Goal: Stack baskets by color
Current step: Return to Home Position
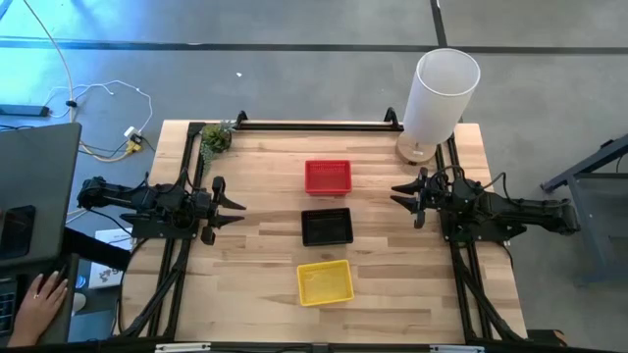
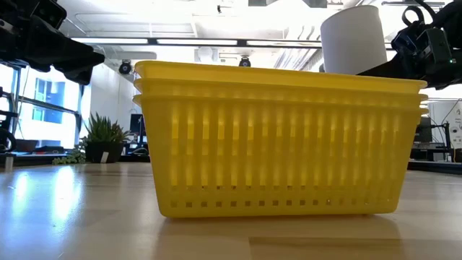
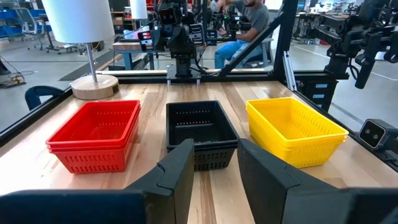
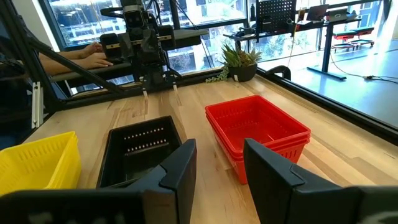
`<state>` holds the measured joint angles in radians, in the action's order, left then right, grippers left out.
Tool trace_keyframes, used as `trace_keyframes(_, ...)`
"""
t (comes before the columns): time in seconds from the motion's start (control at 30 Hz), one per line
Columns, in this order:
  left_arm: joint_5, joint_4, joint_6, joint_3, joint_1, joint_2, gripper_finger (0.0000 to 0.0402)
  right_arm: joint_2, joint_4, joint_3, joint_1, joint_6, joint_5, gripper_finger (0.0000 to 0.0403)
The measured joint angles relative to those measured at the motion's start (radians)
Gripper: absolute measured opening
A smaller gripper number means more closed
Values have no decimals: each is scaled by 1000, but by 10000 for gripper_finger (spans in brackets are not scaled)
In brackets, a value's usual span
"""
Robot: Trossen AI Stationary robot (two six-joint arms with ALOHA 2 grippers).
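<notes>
Three stacks of baskets stand in a row down the table's middle: red baskets (image 1: 328, 176) farthest, black baskets (image 1: 326, 226) in the middle, yellow baskets (image 1: 325, 282) nearest. In the low view the yellow baskets (image 2: 278, 141) show three nested rims. My left gripper (image 1: 234, 213) waits open over the table's left side, and my right gripper (image 1: 402, 194) waits open over the right side; both point level at the row, with nothing between their fingers. The wrist views show the same red (image 3: 96, 134), black (image 3: 199, 130) and yellow (image 3: 295, 127) stacks, each resting on its base.
A tall white cylinder on a round wooden foot (image 1: 440, 98) stands at the far right corner. A small potted plant (image 1: 216, 137) sits at the far left corner. A person's hand (image 1: 37, 299) rests by a laptop left of the table. Bare wood lies around the row.
</notes>
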<state>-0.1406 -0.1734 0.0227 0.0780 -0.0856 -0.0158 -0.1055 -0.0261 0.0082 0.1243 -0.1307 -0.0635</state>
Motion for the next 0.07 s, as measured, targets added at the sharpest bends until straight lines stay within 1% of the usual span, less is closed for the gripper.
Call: trace_keyframes(0.07,0,0,0,0,0,0,113,0,0,0,0,0,0,122)
